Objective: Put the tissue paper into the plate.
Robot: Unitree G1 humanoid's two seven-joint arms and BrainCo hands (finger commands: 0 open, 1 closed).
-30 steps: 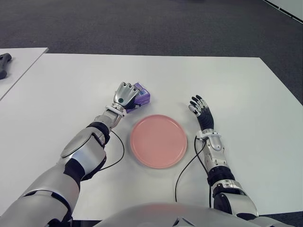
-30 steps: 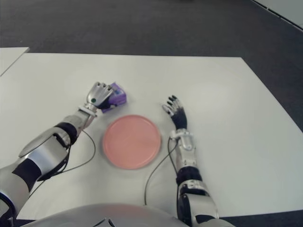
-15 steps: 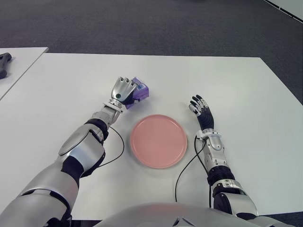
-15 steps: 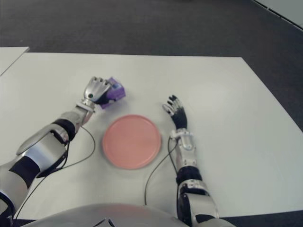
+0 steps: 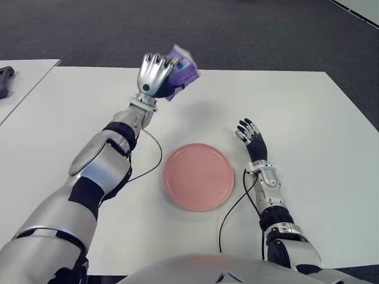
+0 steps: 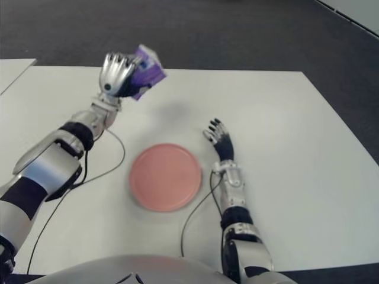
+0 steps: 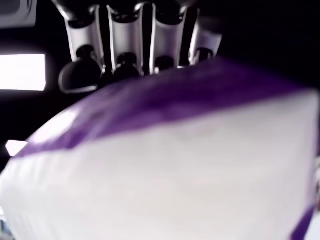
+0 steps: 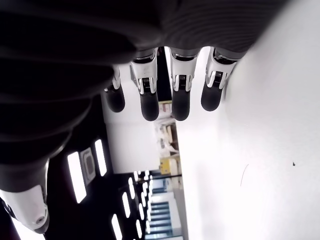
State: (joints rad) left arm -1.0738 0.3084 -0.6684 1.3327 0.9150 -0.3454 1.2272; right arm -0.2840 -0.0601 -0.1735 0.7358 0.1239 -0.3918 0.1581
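Observation:
My left hand [image 5: 155,74] is raised well above the white table [image 5: 308,112], its fingers [image 7: 125,40] curled around a purple and white tissue paper pack [image 5: 180,72]. The pack [image 7: 165,165] fills most of the left wrist view, held tilted in the air. The pink round plate [image 5: 198,176] lies on the table nearer to me and to the right of the raised hand, with nothing in it. My right hand [image 5: 251,135] shows just right of the plate, fingers [image 8: 177,95] spread and holding nothing.
A cable [image 5: 234,210] runs across the table beside the plate's right rim, and another [image 5: 155,160] loops at its left. A second white table [image 5: 23,77] with a dark object [image 5: 5,80] stands at the far left. Dark carpet lies beyond.
My left hand has lifted the tissue pack off the table and carried it almost straight up. The plate and right hand have stayed put.

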